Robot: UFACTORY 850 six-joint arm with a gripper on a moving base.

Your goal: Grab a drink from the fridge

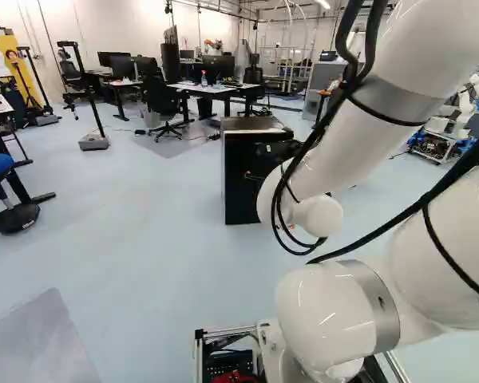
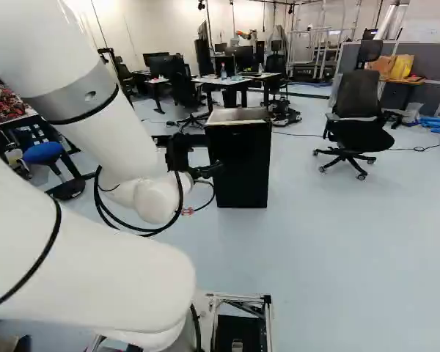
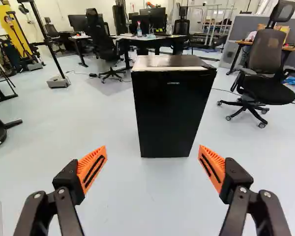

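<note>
The hand (image 2: 205, 171) was open wide, its orange-padded fingers spread. Ahead of it, apart, the black fridge (image 3: 174, 110) stood upright on the floor (image 3: 147, 196), door closed. Farther back were an office chair (image 3: 265, 88) and a bench (image 3: 174, 36).

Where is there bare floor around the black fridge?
The floor lies bare in front of the fridge and between it and the nearest wheeled chair, apart from a cable. Behind the fridge, desks and chairs crowd together.

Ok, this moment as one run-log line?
fridge: upright on floor, door closed, ahead of jaws | jaws: open, nothing gripped | fridge contact: none | drink: not yet grabbed
</note>
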